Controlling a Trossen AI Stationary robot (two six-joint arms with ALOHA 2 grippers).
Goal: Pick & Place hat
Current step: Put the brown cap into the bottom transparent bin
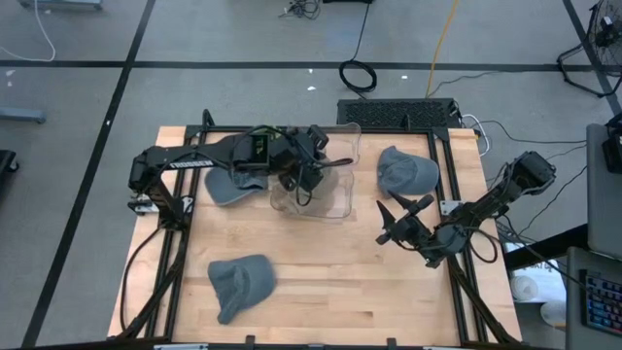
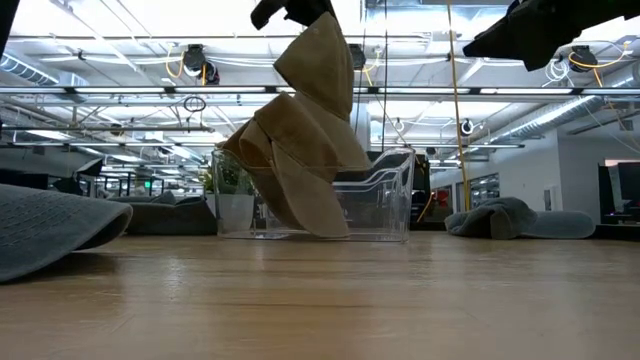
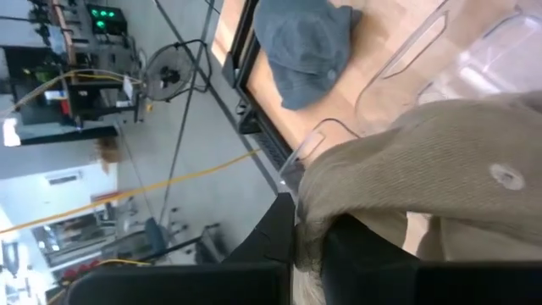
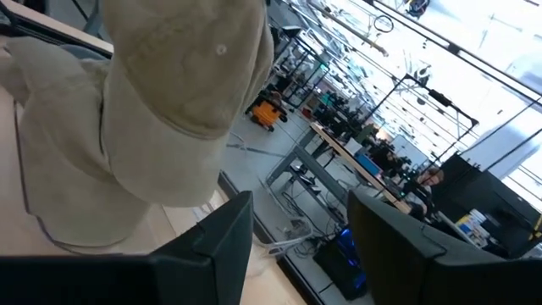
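Left gripper (image 1: 309,171): pinched the tan hat (image 2: 305,140), hanging it over the clear plastic bin (image 1: 342,199).
Tan hat: dangled into the bin, brim crumpled.
Right gripper (image 1: 397,222): fingers spread, empty, hovering over the wooden table (image 1: 330,282).
Grey hats: one beside the bin (image 1: 225,187), one near the back right (image 1: 405,171), one at the front (image 1: 239,284).

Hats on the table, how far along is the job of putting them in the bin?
Done: no hat has been let go in the clear bin yet. In hand: the left gripper holds a tan hat above the bin. Left: three grey hats lie on the table. The right gripper waits open.
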